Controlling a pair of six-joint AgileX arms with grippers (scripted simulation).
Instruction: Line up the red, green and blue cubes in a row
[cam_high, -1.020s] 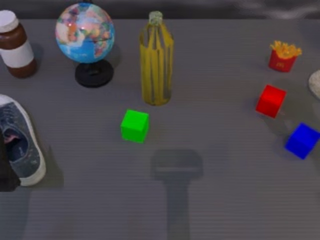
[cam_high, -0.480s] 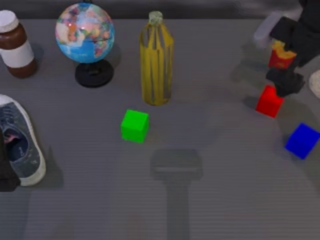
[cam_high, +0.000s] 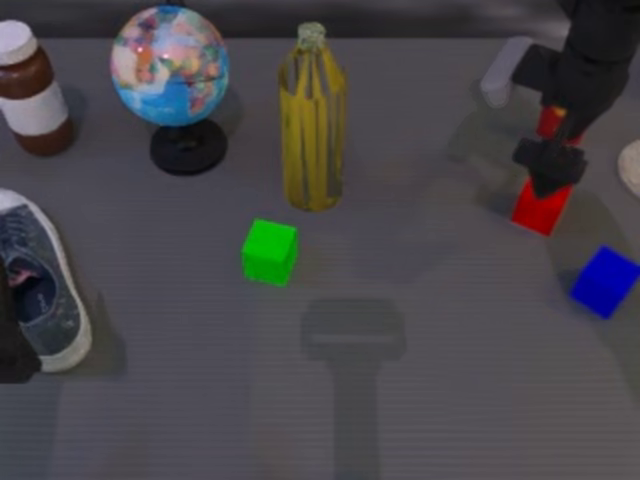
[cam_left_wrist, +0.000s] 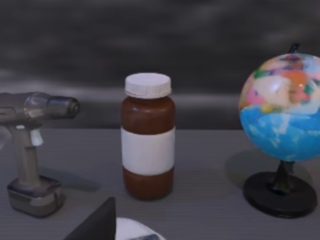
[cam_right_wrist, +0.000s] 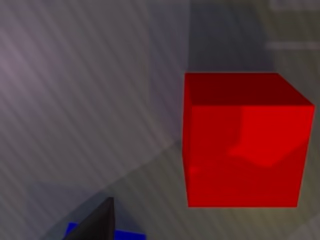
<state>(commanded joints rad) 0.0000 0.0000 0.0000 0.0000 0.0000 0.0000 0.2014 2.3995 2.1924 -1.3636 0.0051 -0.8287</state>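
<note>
1. Right claw (cam_high: 548, 172) hangs over the red cube (cam_high: 541, 207) at the table's (cam_high: 420, 400) right; its grip cannot be told.
2. Blue cube (cam_high: 604, 281) near it; green cube (cam_high: 269, 251) mid-table.

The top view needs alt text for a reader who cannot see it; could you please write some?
The right arm's hand hangs over the red cube at the table's right, with the blue cube nearby and the green cube near the middle. A yellow bottle, globe, brown jar and sneaker stand elsewhere.
</note>
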